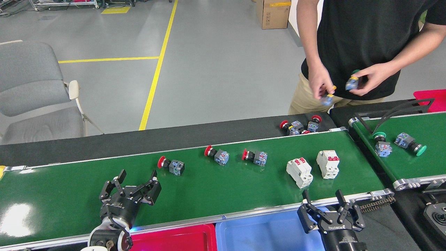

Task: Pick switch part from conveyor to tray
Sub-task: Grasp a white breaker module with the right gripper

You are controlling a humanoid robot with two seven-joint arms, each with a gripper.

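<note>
- Hovering low over the near half of the conveyor (pixel 209 188), the left pincer (pixel 134 181) has its fingers spread apart and holds nothing.
- Right pincer (pixel 325 202) stands at the near rail of the belt, fingers likewise apart and empty, above the blue tray (pixel 264 233).
- Red tray (pixel 174 240) lies just beside the blue one, below and to the right of the left pincer.
- Nearest switch part (pixel 170 165), red-capped with a blue-grey body, lies on its side on the belt just beyond and to the right of the left pincer, clear of its fingers.
- Second red switch part (pixel 216 155) and third red switch part (pixel 255 157) lie farther along the belt, between the two pincers and toward the far rail.
- Two white breakers (pixel 299 171) (pixel 328 164) sit on the belt just beyond the right pincer, not touching it.
- Loose cluster of switches (pixel 300 126) rests on the black tabletop (pixel 104 144) behind the belt's far rail, well beyond the right pincer.
- Shorter green belt (pixel 411 153) to the right of the right pincer carries two green-capped switches (pixel 380 143) (pixel 411 143).
- Person in a black shirt stands beyond the tabletop; each hand (pixel 322 83) (pixel 369 78) holds a small switch, well apart from both pincers.
- Grey chair (pixel 31 94) stands on the floor far beyond the left pincer.
</note>
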